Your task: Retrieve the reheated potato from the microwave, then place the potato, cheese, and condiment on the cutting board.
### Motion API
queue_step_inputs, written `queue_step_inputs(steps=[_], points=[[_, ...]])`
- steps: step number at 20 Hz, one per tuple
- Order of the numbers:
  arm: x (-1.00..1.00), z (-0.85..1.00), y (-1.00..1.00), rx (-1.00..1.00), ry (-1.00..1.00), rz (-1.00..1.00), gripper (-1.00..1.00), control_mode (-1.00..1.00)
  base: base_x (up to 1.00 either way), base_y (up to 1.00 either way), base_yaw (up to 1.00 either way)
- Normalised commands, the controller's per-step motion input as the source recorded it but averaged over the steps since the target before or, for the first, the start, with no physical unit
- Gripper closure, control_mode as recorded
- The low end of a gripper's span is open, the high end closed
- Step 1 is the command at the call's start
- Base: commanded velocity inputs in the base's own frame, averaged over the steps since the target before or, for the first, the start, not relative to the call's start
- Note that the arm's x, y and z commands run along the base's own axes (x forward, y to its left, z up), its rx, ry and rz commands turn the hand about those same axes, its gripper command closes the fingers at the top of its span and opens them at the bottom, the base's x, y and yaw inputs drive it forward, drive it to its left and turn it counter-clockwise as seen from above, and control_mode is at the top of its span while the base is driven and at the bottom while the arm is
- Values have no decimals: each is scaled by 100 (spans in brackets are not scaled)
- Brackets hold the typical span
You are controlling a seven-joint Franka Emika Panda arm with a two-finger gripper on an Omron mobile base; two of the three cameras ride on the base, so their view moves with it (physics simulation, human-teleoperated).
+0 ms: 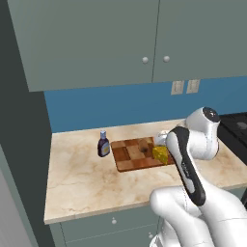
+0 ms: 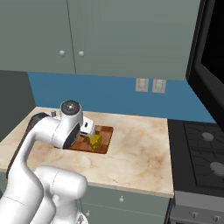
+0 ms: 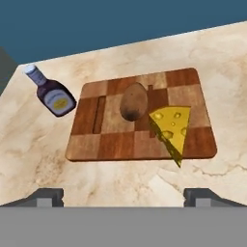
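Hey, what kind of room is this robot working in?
A rendered home kitchen, it seems: a marble-look counter under grey wall cabinets, a black stove, and a cutting board holding potato and cheese.

Both base views look down from opposite sides at the cutting board (image 1: 140, 153); the hand view looks down on it closer.

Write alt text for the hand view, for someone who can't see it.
A checkered cutting board on a marble counter holds a brown potato at its middle and a yellow cheese wedge beside it. The condiment bottle stands on the counter beside the board, and the end effector is open.
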Motion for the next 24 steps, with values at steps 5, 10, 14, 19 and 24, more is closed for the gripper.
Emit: queue_step_inputs(steps=[5, 10, 14, 19, 24], points=[[-16, 30, 98, 10, 0, 8, -100, -100, 0, 0, 0], [1, 23, 88, 1, 0, 2, -100, -100, 0, 0, 0], [39, 16, 67, 0, 0, 0, -100, -100, 0, 0, 0], [54, 3, 38, 0, 0, 0, -100, -100, 0, 0, 0], [47, 0, 2, -3, 3, -5, -100, -100, 0, 0, 0]])
